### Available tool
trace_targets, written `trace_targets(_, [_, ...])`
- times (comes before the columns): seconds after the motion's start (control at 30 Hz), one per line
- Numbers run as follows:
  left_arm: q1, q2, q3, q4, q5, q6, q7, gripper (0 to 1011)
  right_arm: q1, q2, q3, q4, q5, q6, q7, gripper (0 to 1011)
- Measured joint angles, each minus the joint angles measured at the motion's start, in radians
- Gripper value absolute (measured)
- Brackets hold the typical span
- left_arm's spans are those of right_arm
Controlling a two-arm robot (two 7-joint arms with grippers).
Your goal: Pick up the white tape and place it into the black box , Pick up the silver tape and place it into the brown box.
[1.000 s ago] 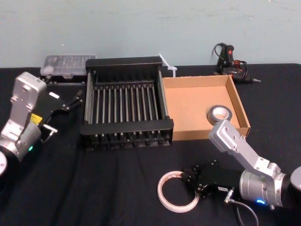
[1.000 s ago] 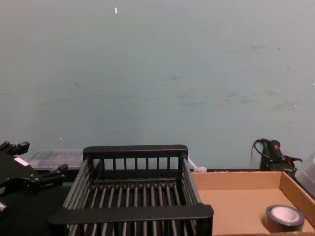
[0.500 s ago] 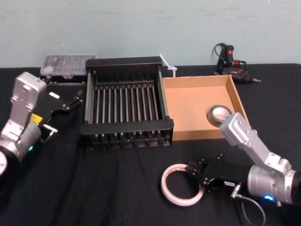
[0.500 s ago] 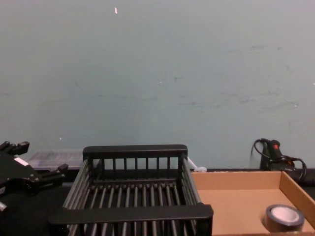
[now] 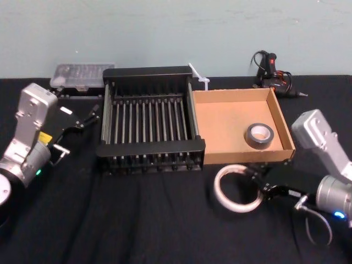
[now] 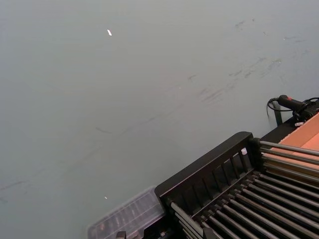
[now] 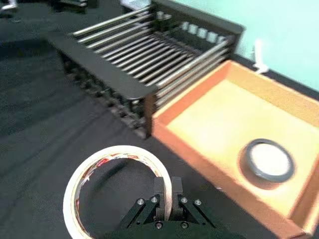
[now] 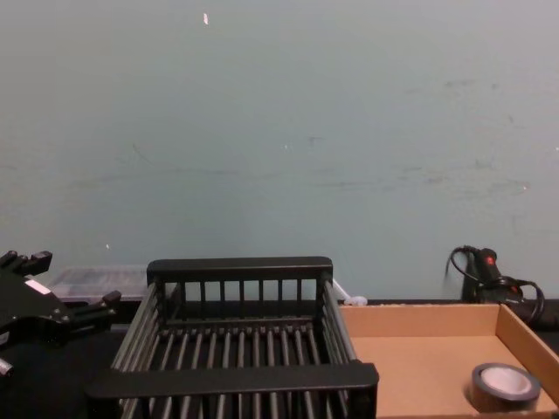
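Clamped on the rim of the white tape (image 5: 219,190), jaws of the right gripper (image 5: 258,186) held it over the desk's (image 5: 137,220) right side, before the brown box (image 5: 220,126), in the head view; the silver tape (image 5: 259,135) lay inside that box. Chest view: the left gripper (image 8: 66,283) waited, jaws spread, beside the black box (image 8: 240,268).

Soft, even light from above noted. Black counter (image 5: 137,220) rendered very dark, cloth folds faintly picked out. Brown box (image 5: 225,126) floor brightly lit, strongest in right wrist view. Pale sheen seen along black box (image 7: 107,67) bars. Soft shadow cast inside white tape (image 7: 119,151) ring.
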Motion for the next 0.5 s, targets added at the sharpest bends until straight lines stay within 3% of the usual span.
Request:
trace_targets(0.27, [0.000,0.000,0.000,0.000,0.000,0.000,0.000,1001,0.015,-0.013,0.050,0.012,0.002,0.010,-0.048,91])
trace_targets(0.5, [0.000,0.000,0.000,0.000,0.000,0.000,0.000,1001,0.057,-0.043,0.062,0.042,-0.012,0.021,-0.066,91])
